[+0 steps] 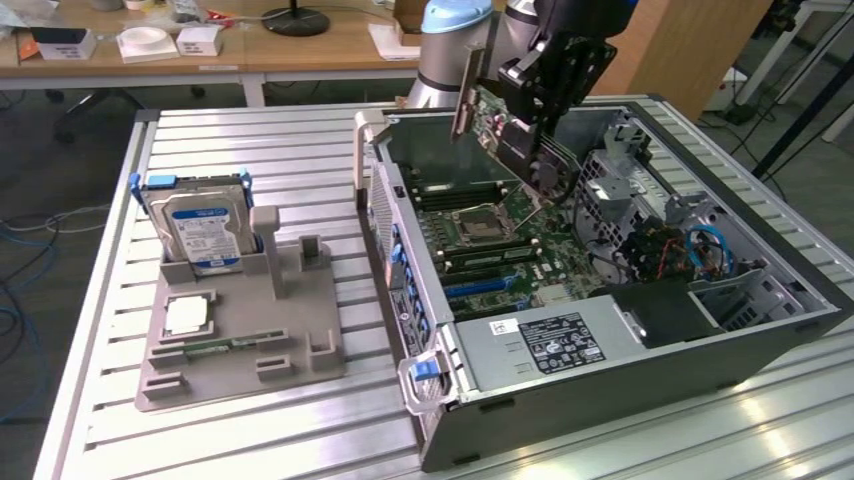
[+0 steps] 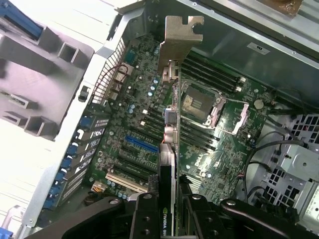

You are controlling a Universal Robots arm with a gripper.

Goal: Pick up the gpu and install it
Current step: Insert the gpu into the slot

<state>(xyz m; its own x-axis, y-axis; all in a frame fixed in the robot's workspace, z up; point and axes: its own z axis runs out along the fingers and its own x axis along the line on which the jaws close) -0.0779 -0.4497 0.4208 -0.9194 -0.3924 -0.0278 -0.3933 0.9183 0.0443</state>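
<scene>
one gpu (image 1: 495,125) hangs clamped in the single end effector (image 1: 537,112), upper middle of the exterior view, over one open computer case (image 1: 641,400); one hard drive (image 1: 200,228) at the exterior view's left.

Bkgd: wood desk (image 1: 334,52), grey floor (image 1: 67,170) w/ cables (image 1: 30,228).

Arm (image 1: 454,45) reaching down from above, wrist straight down, black claw (image 1: 537,100) clamped on the gpu (image 1: 497,125) by its upper edge

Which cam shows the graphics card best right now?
Exterior view: the graphics card shows its broad face, tilted above the open computer case, held by the claw. Wrist view sees it edge-on, metal bracket at its far end.
</scene>
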